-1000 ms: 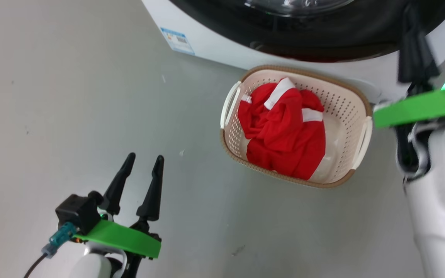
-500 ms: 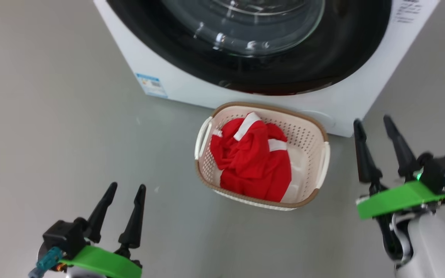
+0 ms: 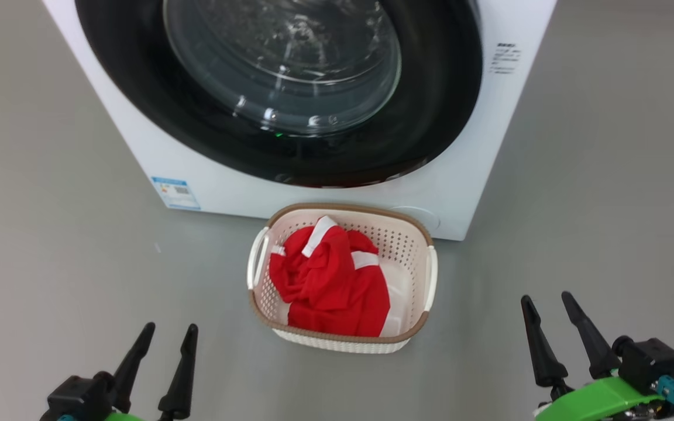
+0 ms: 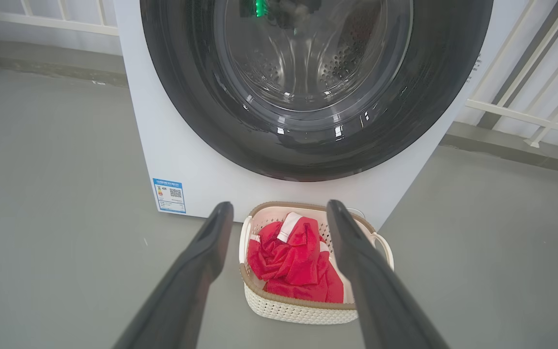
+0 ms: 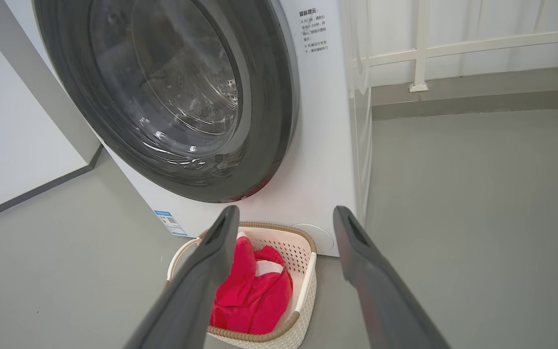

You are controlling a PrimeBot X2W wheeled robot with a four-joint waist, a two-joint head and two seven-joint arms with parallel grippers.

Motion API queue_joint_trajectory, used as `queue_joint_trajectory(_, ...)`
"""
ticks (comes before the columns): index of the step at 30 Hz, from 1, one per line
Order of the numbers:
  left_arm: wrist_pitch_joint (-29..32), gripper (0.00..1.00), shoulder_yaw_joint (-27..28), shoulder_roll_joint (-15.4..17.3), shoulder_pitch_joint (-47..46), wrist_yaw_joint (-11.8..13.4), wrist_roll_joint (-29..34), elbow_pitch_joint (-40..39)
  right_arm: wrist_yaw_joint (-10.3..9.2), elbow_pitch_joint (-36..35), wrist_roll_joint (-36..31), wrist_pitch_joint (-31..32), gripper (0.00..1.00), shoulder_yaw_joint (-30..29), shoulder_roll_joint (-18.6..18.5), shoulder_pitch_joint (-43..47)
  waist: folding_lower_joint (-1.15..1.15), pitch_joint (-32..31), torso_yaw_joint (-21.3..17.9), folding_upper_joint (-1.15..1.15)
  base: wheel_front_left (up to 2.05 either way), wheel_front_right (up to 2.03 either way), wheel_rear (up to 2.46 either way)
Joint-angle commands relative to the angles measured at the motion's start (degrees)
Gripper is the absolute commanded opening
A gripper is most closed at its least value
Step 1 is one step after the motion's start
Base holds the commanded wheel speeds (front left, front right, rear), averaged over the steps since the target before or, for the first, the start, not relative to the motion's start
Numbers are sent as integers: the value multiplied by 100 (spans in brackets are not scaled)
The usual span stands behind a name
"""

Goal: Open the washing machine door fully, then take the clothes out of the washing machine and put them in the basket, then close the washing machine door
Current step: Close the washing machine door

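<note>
Even bright light, glints on door (image 3: 281, 76) glass

One white box-shaped front-loading washing machine (image 3: 226, 196), with one round glossy black-rimmed glass-bowl door (image 3: 281, 64) and one small blue label (image 3: 175, 193). One cream-white perforated plastic basket (image 3: 337, 345) with two white side handles (image 3: 256, 257). One heap of bright red fabric clothes (image 3: 328, 286) with white stripes; how many garments, I can't tell. Two robot arms' ends: left end effector (image 3: 171, 326), right end effector (image 3: 545, 296), each with two long dark fingers (image 3: 539, 345).
</note>
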Motion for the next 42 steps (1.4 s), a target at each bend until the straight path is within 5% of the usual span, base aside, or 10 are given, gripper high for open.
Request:
queue_joint_trajectory(1,-29,100,243,168,-30,-31,63,-112,-5,-172,22,-36,100,129,-8,30,0,-228,-232,0,0,0,0)
queue_joint_trajectory(18,-29,100,563,145,486,-31,28,-214,-5,-464,40,-36,100,-222,-38,869,0,-623,-694,0,0,0,0)
queue_joint_trajectory(42,-29,100,614,51,560,-31,131,-325,-5,-554,9,-36,100,-340,-8,1053,0,-615,-739,0,0,0,0)
